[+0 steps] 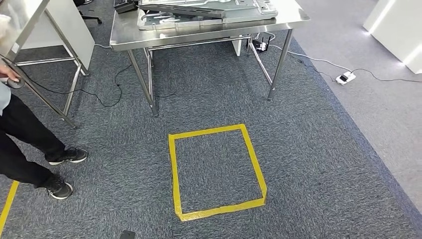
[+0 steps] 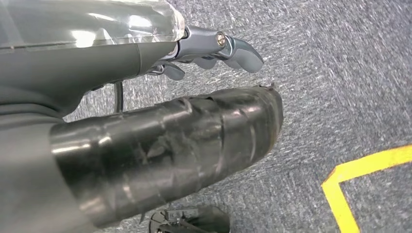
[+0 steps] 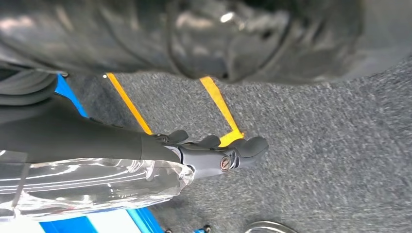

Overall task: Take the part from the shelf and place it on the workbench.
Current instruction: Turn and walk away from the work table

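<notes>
Lying on workbench (image 1: 149, 31) — part (image 1: 209, 11), well apart from both robot hands

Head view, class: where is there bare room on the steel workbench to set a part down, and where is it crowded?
The workbench has bare steel along its near edge and left end, bordering the stacked metal panels. The middle and right are crowded by those panels. How much room lies behind them cannot be told.

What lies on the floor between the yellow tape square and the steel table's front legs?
Head view: bare grey carpet lies between the tape square and the table; the black cable stays off to the left.
</notes>
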You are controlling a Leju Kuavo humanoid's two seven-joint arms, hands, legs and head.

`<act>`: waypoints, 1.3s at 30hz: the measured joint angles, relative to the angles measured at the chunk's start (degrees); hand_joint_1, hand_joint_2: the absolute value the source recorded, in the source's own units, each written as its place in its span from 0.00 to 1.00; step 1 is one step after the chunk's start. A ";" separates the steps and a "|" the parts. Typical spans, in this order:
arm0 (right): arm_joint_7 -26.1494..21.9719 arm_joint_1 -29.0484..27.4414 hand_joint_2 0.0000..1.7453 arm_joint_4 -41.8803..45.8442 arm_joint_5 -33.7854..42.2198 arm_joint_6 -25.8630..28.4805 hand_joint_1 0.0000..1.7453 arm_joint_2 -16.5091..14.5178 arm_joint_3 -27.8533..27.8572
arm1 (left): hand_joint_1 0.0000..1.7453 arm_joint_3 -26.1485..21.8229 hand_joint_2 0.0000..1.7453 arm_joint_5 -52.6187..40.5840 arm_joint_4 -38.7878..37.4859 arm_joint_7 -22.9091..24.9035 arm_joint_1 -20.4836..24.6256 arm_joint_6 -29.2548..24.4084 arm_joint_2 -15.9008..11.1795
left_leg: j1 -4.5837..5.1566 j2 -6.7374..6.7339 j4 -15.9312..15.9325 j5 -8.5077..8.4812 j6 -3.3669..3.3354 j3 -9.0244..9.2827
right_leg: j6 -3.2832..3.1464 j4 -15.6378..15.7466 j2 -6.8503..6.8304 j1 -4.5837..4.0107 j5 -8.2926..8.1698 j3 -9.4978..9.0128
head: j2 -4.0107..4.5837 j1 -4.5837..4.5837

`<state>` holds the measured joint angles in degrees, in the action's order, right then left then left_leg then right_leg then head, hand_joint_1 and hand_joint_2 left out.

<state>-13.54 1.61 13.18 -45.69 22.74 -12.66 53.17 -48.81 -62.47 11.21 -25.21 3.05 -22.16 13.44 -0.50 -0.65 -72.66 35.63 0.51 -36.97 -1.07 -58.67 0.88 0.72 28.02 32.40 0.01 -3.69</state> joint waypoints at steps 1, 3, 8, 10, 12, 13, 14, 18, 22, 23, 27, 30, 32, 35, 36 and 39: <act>0.10 0.00 0.00 0.00 -0.03 0.01 0.00 -0.03 0.01 | 0.00 0.00 0.00 0.00 0.00 0.01 -0.02 0.04 0.00 | -0.02 0.09 2.53 -1.89 -0.13 1.14 | 0.01 -0.04 0.36 0.00 0.01 -0.05 | 0.00 0.00; 0.23 0.01 0.00 0.00 -0.11 0.01 0.00 -0.10 0.01 | 0.00 -0.01 0.00 0.00 0.00 0.02 -0.02 0.09 -0.01 | 0.01 1.01 9.90 -5.52 -0.50 4.46 | 0.20 -0.12 1.05 -0.05 0.03 -0.11 | 0.01 -0.01; 0.36 -0.11 0.00 0.00 -0.34 0.01 0.00 -0.21 0.01 | 0.00 -0.02 0.00 0.01 0.00 0.04 0.03 0.20 0.01 | 0.27 1.75 14.84 -7.04 -1.88 6.39 | 1.87 -0.09 1.84 0.04 -0.27 0.24 | 0.00 -0.02; 0.41 -0.18 0.00 0.00 -0.54 0.01 0.00 -0.21 0.01 | 0.00 -0.04 0.00 0.02 0.00 0.02 0.04 0.21 0.05 | 0.05 1.19 15.44 -7.55 -2.70 6.48 | 2.34 -2.39 0.90 0.02 1.43 1.25 | 0.01 -0.07; 0.43 -0.14 0.00 0.00 -0.78 0.02 0.00 -0.21 -0.01 | 0.00 -0.09 0.00 0.05 0.00 0.01 0.01 0.21 0.05 | 0.11 0.53 15.59 -7.69 -3.14 6.37 | 2.55 -8.90 -0.10 0.07 5.17 4.27 | 0.00 -0.10; 0.43 -0.13 0.00 0.00 -0.86 0.02 0.00 -0.21 -0.01 | 0.00 -0.12 0.00 0.07 0.00 0.01 -0.03 0.21 0.04 | 0.19 0.17 15.56 -7.67 -3.23 6.29 | 2.66 -12.52 -0.22 0.09 6.76 5.96 | -0.01 -0.09; 0.43 -0.14 0.00 0.00 -0.92 0.02 0.00 -0.21 -0.01 | 0.00 -0.16 0.00 0.08 0.00 0.01 -0.06 0.21 0.05 | 0.26 -0.19 15.52 -7.65 -3.26 6.24 | 2.72 -15.01 -0.28 0.11 7.49 7.07 | -0.01 -0.09; 0.43 -0.25 0.00 0.00 -0.97 -0.01 0.00 -0.20 -0.03 | 0.00 -0.25 0.00 0.09 0.00 -0.01 -0.01 0.21 0.08 | 0.48 -1.19 15.31 -7.46 -3.02 6.42 | 2.07 -5.81 -1.62 -0.14 2.09 1.94 | 0.00 -0.09; 0.33 -0.07 0.00 0.00 -1.11 -0.37 0.00 -0.21 -0.16 | 0.00 -0.32 0.00 0.09 0.00 -0.02 0.09 0.21 0.23 | 0.83 -2.14 15.11 -7.18 -2.17 6.57 | 1.17 0.48 -2.30 -0.85 0.33 -0.86 | 0.00 -0.07; 0.32 -0.05 0.00 0.00 -1.11 -0.46 0.00 -0.24 -0.21 | 0.00 -0.32 0.00 0.09 0.00 -0.02 0.14 0.21 0.27 | 0.80 -2.22 15.08 -7.07 -1.92 6.58 | 0.93 0.66 -2.04 -0.67 0.18 -0.91 | -0.01 -0.07; 0.28 0.06 0.00 0.00 -1.14 -0.90 0.00 -0.28 -0.31 | 0.00 -0.33 0.00 0.07 0.00 -0.11 0.20 0.20 0.33 | 0.41 -0.27 7.31 -1.90 -0.73 3.40 | -0.07 1.36 -1.11 -0.05 -0.45 -0.97 | -0.01 0.01; 0.27 0.04 0.00 -0.01 -1.17 -1.05 0.00 -0.28 -0.32 | 0.00 -0.33 0.00 0.05 0.00 -0.10 0.07 0.19 0.33 | 0.02 0.06 -1.11 0.93 -0.21 -0.44 | -0.14 1.20 -0.01 -0.01 -0.49 -0.77 | -0.01 0.01; 0.29 0.04 0.00 -0.02 -1.17 -1.04 0.00 -0.34 -0.32 | 0.00 -0.34 0.00 0.03 0.00 -0.08 0.04 0.19 0.31 | -0.24 0.35 2.71 -2.26 -0.11 1.34 | -0.02 0.98 1.04 0.08 -0.44 -0.79 | 0.00 0.01; 0.41 0.22 0.00 -0.02 -1.17 -1.03 0.00 -0.45 -0.32 | 0.00 -0.37 0.00 0.01 0.00 -0.03 0.01 0.18 0.26 | -0.58 3.72 13.40 -6.55 -0.46 6.13 | 0.80 0.32 2.69 0.17 -0.30 -0.37 | 0.00 0.00; 0.47 0.25 0.00 -0.02 -1.16 -1.02 0.00 -0.45 -0.31 | 0.00 -0.37 0.00 -0.01 0.00 -0.01 0.01 0.18 0.25 | -0.54 4.43 14.46 -6.58 -0.64 6.56 | 1.20 0.20 3.15 0.20 -0.36 -0.10 | -0.01 -0.01; 0.68 0.12 0.00 -0.04 -1.15 -0.99 0.00 -0.48 -0.30 | 0.00 -0.39 0.00 -0.10 0.00 0.01 0.10 0.19 0.31 | -0.48 3.14 14.99 -6.93 -1.59 6.77 | 2.35 0.12 3.98 0.33 -0.55 0.38 | -0.01 -0.02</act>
<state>-12.86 1.72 13.14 -46.84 21.75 -13.14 52.87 -49.19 -62.57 11.21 -25.20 3.15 -21.97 13.75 -0.98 2.49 -57.67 28.70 -1.08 -30.21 1.27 -58.55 4.86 1.05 27.47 32.78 0.01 -3.71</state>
